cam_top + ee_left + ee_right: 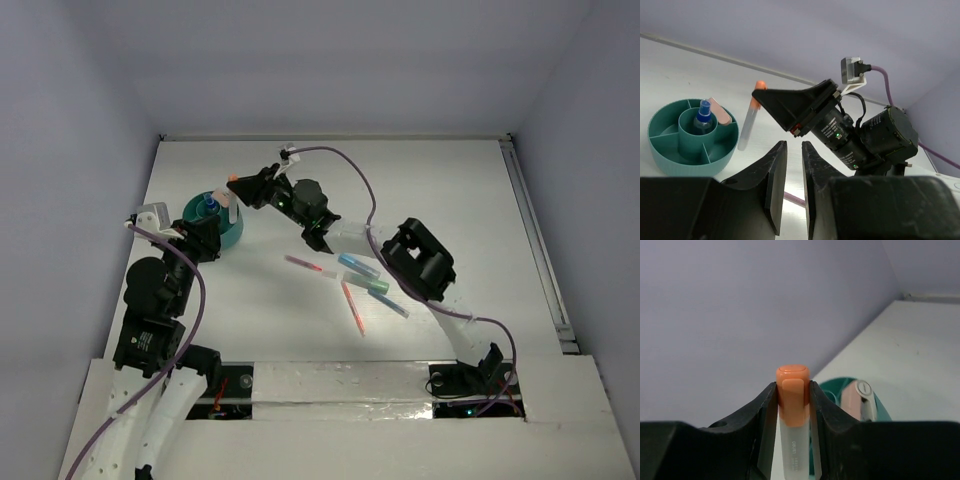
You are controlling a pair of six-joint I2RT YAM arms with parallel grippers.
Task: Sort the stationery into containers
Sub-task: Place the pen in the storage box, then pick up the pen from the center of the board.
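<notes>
The round teal pot (205,232) stands at the back left; it also shows in the left wrist view (670,150) and the right wrist view (836,388). Its centre cup holds the blue-capped tube (704,113), and a pink item (720,111) leans in an outer compartment. My right gripper (237,186) is shut on an orange-capped white marker (793,440), held cap up just right of the pot's rim (749,125). My left gripper (207,241) sits just in front of the pot, its jaws nearly together and empty (794,150).
Several pens and markers lie mid-table: a pink pen (303,264), a blue marker (358,265), a teal marker (370,284), an orange pen (353,307) and a blue pen (393,306). The right arm (420,262) reaches over them. A purple cable (345,160) loops above.
</notes>
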